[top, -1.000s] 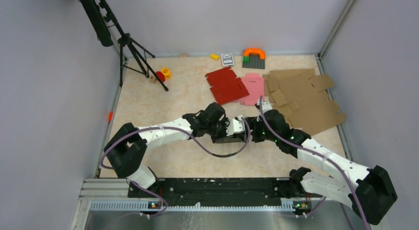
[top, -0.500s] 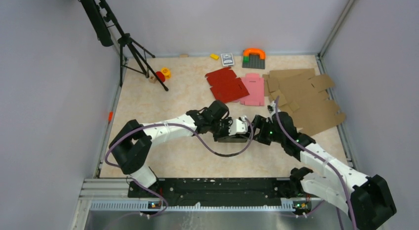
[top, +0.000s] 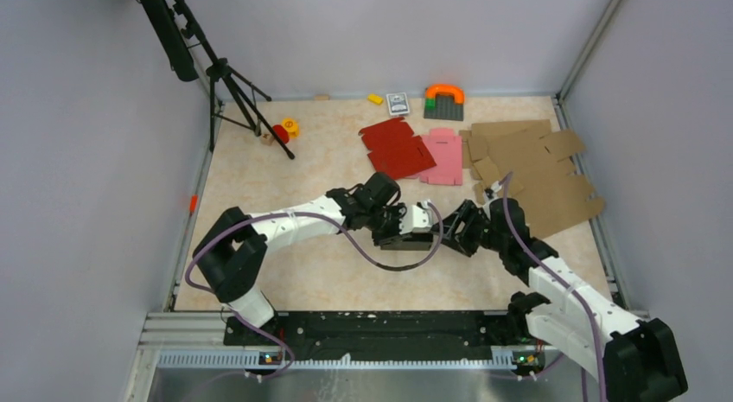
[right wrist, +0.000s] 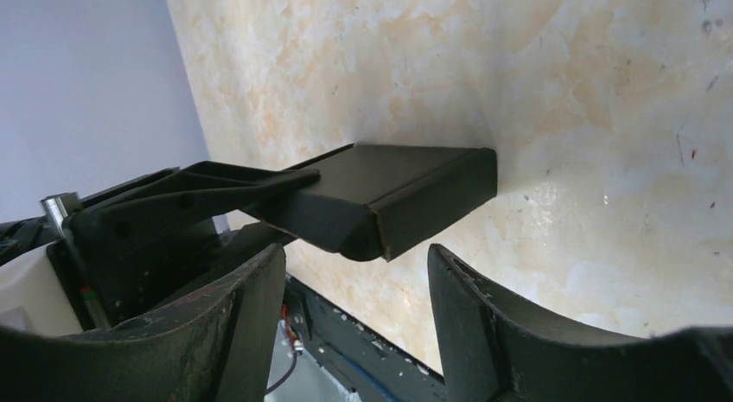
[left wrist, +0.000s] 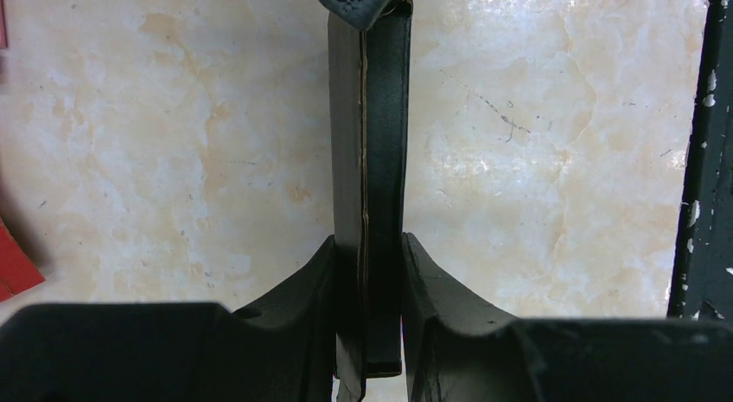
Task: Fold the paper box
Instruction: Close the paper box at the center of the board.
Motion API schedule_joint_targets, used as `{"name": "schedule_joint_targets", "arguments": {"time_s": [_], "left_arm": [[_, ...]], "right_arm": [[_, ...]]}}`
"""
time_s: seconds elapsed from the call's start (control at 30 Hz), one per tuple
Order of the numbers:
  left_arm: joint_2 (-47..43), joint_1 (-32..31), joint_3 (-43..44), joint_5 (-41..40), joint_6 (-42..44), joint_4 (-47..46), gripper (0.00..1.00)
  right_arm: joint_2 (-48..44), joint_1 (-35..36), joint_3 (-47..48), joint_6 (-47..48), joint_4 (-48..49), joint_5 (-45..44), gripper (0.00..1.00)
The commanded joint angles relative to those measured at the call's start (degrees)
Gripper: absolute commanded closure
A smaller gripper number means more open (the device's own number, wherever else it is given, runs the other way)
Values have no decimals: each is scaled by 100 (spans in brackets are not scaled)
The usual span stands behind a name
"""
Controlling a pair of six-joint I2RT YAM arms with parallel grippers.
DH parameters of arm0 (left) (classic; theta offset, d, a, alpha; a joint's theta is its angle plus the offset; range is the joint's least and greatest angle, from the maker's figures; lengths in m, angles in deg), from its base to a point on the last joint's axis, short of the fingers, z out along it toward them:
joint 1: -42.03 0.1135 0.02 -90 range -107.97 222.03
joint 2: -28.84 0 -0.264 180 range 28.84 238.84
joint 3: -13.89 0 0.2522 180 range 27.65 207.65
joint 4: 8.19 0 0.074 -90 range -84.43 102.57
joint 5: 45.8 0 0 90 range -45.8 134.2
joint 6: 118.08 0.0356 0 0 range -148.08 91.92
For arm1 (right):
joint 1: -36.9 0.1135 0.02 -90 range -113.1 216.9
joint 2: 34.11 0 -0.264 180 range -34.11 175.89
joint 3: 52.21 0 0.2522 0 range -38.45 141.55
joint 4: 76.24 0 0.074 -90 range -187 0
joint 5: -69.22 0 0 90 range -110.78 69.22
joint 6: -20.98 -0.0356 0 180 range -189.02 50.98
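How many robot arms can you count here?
2. The left arm reaches from the near-left corner, the right arm from the near-right, meeting at the black box. None looks hidden.

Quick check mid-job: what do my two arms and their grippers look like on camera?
The left arm and right arm share white link shells, black joints and bases, and a purple cable looping along each. The left gripper and right gripper have matte black, curved fingers.
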Motion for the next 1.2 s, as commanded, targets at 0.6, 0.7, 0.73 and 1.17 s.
{"name": "schedule_joint_targets", "arguments": {"time_s": [0.6, 0.7, 0.73, 1.17], "left_arm": [[198, 93, 346, 178, -118, 233, 78], [231, 108, 363, 192, -119, 211, 78], [243, 115, 371, 193, -126, 210, 78], [-72, 128, 353, 126, -163, 184, 57]], "right_arm": [[648, -48, -765, -686, 1509, 391, 72], [702, -48, -835, -644, 1530, 348, 76], [733, -48, -862, -630, 1566, 341, 77], [840, -48, -617, -535, 1454, 63, 75]]}}
